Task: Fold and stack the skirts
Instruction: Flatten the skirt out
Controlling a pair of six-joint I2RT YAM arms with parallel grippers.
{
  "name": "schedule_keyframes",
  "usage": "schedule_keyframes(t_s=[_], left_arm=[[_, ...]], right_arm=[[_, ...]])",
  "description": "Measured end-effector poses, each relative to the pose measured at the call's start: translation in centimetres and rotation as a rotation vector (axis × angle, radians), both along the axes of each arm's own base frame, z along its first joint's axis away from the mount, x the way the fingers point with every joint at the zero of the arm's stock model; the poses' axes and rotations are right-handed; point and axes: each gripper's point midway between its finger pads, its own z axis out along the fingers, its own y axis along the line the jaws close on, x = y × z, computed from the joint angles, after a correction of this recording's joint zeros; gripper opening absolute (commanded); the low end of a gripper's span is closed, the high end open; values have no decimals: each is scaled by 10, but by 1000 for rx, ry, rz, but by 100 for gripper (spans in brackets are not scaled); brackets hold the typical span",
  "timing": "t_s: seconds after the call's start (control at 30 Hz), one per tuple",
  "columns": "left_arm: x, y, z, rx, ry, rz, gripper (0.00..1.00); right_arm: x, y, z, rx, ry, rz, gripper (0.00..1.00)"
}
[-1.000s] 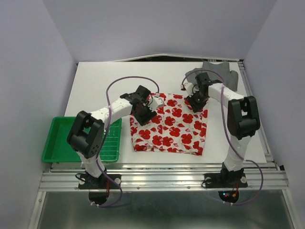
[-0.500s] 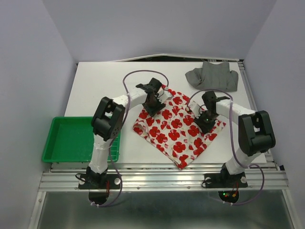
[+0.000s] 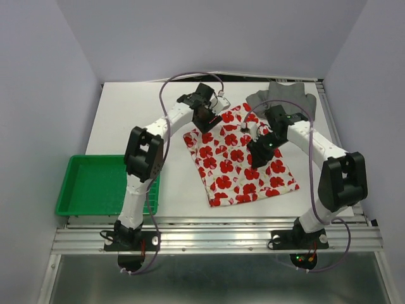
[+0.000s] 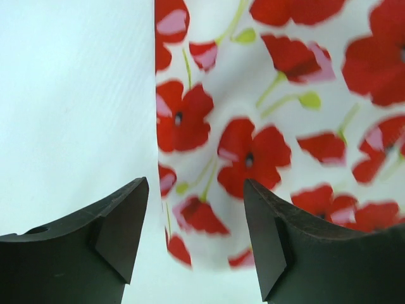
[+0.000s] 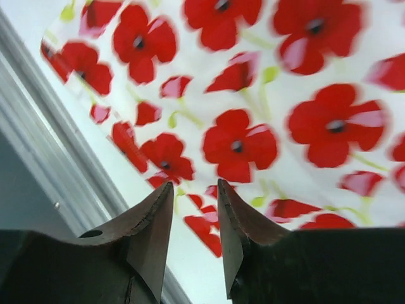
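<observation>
As the printed skirt (image 3: pixel 228 177) is limp, I'd pinch its corners; left gripper (image 4: pixel 195 190) gapes, right gripper (image 5: pixel 195 190) barely parted, both empty.

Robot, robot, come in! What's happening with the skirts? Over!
Left gripper open, right gripper open, both low over flowery skirt. It lies flat. Grey skirt bunched at far edge, unstacked. Nothing blocking.

White table (image 3: pixel 126 120): floral skirt (image 3: pixel 237 171), grey skirt (image 3: pixel 281 94), green tray (image 3: pixel 95 187).
</observation>
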Motion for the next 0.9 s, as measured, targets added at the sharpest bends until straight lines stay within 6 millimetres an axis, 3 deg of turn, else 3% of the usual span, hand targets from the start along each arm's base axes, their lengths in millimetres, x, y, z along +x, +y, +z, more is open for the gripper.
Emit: schedule_keyframes(t_s=[0.13, 0.23, 0.3, 0.4, 0.53, 0.63, 0.8, 0.9], left_arm=[[-23, 15, 47, -60, -51, 21, 69], [-26, 15, 72, -103, -99, 36, 62], [-23, 15, 73, -124, -107, 47, 55], [-25, 22, 42, -109, -43, 73, 45], [-33, 47, -20, -40, 87, 127, 34], [-44, 67, -52, 1, 165, 164, 29], [-39, 81, -51, 20, 155, 189, 29], [-38, 85, -49, 42, 155, 183, 41]], right_arm=[[45, -9, 14, -15, -113, -112, 37], [75, -11, 7, -56, -155, -159, 34], [91, -12, -8, -89, -157, -183, 32], [104, -19, -42, -155, -127, -213, 30], [87, -32, -78, -229, -68, -230, 24], [78, -33, -80, -221, -66, -241, 24], [46, -19, -80, -177, -23, -220, 23], [24, 10, -79, -134, 30, -163, 24]])
